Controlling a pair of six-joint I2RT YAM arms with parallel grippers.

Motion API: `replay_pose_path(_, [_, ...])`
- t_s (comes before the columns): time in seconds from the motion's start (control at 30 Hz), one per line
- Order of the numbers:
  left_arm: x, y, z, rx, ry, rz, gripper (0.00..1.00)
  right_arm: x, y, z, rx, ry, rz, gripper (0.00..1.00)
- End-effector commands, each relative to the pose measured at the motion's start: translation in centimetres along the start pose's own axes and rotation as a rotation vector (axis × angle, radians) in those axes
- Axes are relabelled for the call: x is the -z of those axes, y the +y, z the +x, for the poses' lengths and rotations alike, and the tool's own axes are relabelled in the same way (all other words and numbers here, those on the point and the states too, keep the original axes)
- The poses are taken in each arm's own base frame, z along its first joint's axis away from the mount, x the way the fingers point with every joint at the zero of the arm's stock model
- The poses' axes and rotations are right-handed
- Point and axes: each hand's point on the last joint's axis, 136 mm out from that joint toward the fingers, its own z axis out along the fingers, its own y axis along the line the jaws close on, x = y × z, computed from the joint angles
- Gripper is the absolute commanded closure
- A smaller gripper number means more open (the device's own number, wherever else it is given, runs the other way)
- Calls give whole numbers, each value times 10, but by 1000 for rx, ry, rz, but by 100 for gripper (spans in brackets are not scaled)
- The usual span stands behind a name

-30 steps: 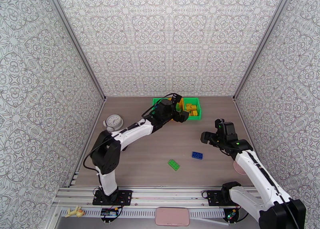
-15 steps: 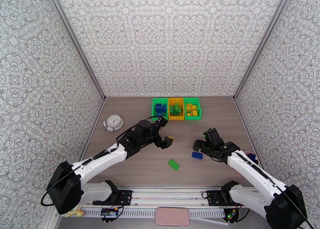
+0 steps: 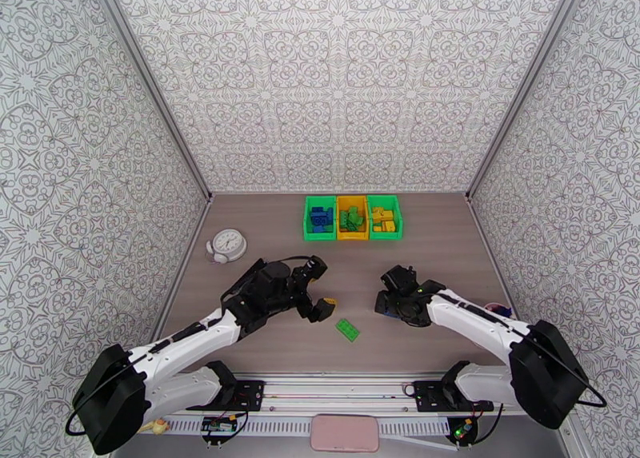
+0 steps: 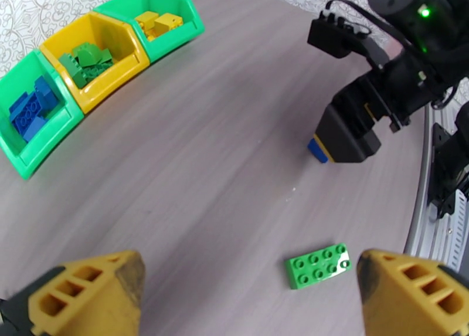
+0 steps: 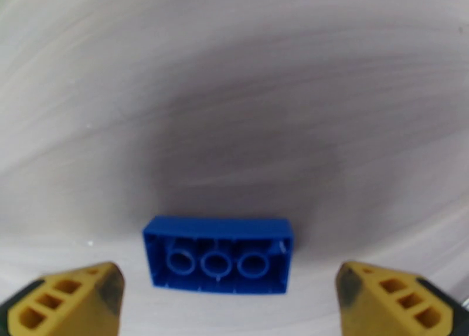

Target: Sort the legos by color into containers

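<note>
Left gripper, fingers spread wide and empty, hovers just left of the green brick on the table. Right gripper, equally wide, straddles an upturned blue brick without touching it. Bins stand behind, holding sorted bricks.

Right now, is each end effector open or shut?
Left end effector: open, holding nothing.
Right end effector: open, over an upturned small blue plastic brick, not gripping.
</note>
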Motion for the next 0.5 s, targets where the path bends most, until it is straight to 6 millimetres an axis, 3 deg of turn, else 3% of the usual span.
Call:
replay_pose_path(0.0, [-1, -6, -6, -16, -32, 30, 0, -4, 16, -16, 7, -40, -7, 1])
replay_pose_path(0.2, [-1, -8, -5, -34, -25, 41, 0, -18, 25, -19, 24, -15, 14, 4])
replay_pose_path(0.47, [-3, -9, -2, -47, -13, 53, 0, -23, 20, -14, 18, 0, 34, 23])
